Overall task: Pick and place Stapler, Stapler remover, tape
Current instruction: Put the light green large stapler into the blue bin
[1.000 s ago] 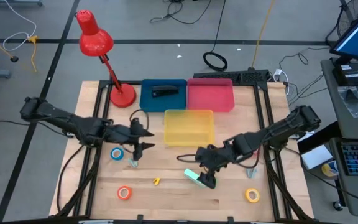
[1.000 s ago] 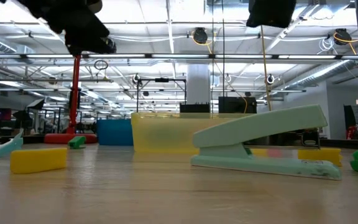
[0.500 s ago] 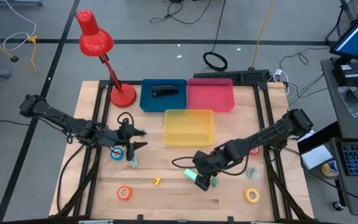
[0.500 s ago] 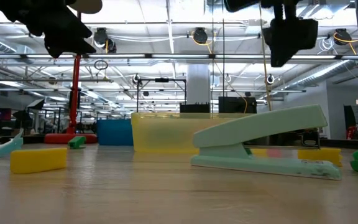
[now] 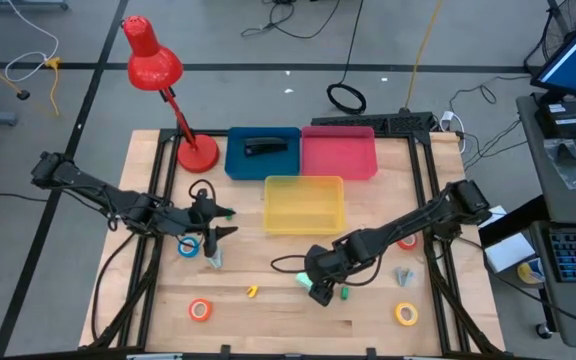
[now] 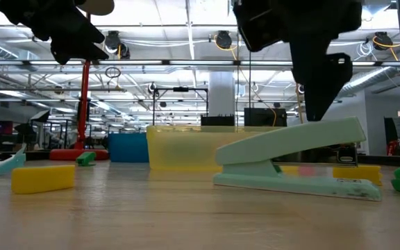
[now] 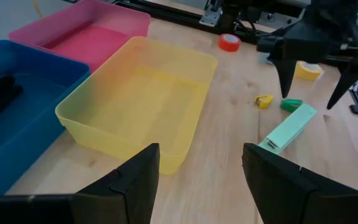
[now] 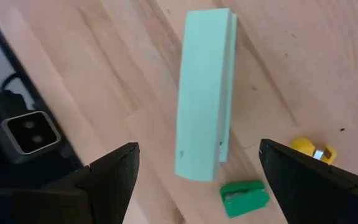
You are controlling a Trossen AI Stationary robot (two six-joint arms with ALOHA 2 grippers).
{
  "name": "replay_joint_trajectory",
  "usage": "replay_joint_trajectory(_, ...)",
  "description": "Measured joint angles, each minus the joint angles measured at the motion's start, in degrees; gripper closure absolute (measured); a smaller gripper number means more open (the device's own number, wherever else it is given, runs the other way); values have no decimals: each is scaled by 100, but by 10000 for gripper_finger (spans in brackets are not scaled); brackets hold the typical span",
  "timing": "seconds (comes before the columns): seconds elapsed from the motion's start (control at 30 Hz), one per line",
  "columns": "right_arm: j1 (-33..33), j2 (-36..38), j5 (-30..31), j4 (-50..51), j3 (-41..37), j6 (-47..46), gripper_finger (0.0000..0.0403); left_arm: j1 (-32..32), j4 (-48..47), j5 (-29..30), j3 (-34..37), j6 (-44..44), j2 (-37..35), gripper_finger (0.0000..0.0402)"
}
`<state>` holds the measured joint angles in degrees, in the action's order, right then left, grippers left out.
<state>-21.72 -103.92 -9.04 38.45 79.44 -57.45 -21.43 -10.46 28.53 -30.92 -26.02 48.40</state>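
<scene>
We hang our right gripper [image 8: 194,168] over the mint stapler [image 8: 202,93] low in the frame's centre – fingers [image 8: 114,177] spread wide, empty, straddling it for a grasp. Left gripper [image 5: 216,222] waits mid-left by the blue tape [image 5: 188,246], open, holding nothing.

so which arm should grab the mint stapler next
The right. Its gripper is directly over the mint stapler, fingers open on either side of it. The left gripper is across the table beside the blue tape roll.
</scene>
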Motion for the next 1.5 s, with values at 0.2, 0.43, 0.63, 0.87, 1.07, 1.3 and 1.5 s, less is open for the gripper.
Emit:
replay_joint_trajectory(0.2,1,-104,19,-33,-6,174,83,0,-1,0,0,35,0,172)
replay_joint_trajectory(0.43,-10,-105,142,-60,-4,221,83,0,-2,0,0,37,0,172)
replay_joint_trajectory(0.63,-55,-105,145,-74,-4,284,83,1,-2,0,0,36,0,172)
replay_joint_trajectory(0.87,-51,-105,111,-416,-208,416,83,2,-2,4,0,61,0,172)
replay_joint_trajectory(1.07,-20,-105,-162,-844,-640,413,83,2,0,66,-2,157,0,172)
replay_joint_trajectory(1.3,45,-105,-168,-852,-1058,374,83,2,0,119,-2,154,0,172)
replay_joint_trajectory(1.5,150,-105,-172,-920,-1189,353,83,2,2,122,-2,82,0,172)
